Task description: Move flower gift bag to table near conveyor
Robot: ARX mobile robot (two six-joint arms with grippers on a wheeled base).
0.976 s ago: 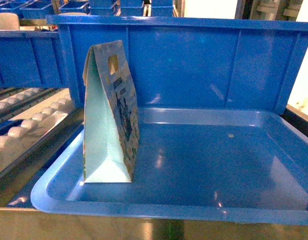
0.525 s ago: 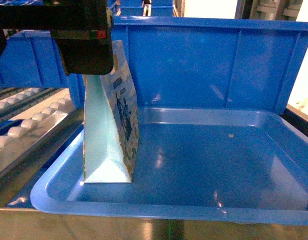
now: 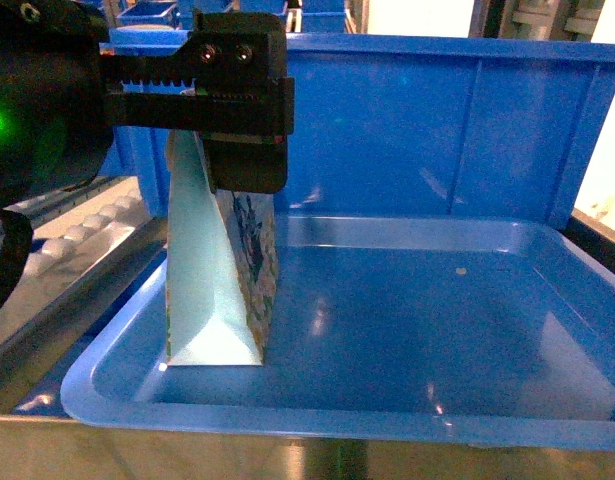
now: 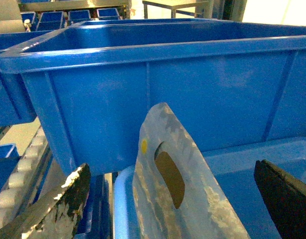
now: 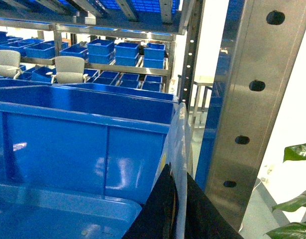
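- The flower gift bag (image 3: 222, 290) stood upright at the left of the shiny blue tray (image 3: 407, 400), its base on the tray floor, in the lower left of the head view.
- The left gripper (image 4: 167, 199) was at the bag's top, in the upper left of the head view. In the left wrist view its two fingers (image 4: 53, 209) stood spread wide, one at each lower corner of the frame, with the bag's handle cut-out (image 4: 168, 177) between them and no contact visible.
- The right gripper appeared only as a dark shape at the bottom centre of the right wrist view; whether it was parted or closed could not be told.
- A large blue bin (image 3: 387, 130) stood directly behind the tray. The conveyor (image 3: 77, 240) rollers ran along the left edge of the head view.
- A table was partly visible in the background of the wrist views.
- Judged step: approach to grasp, with the bag not yet lifted.
- Judged next move: close the fingers on the bag's top near the cut-out. The thin paper could crumple or tip sideways if pinched off-centre.
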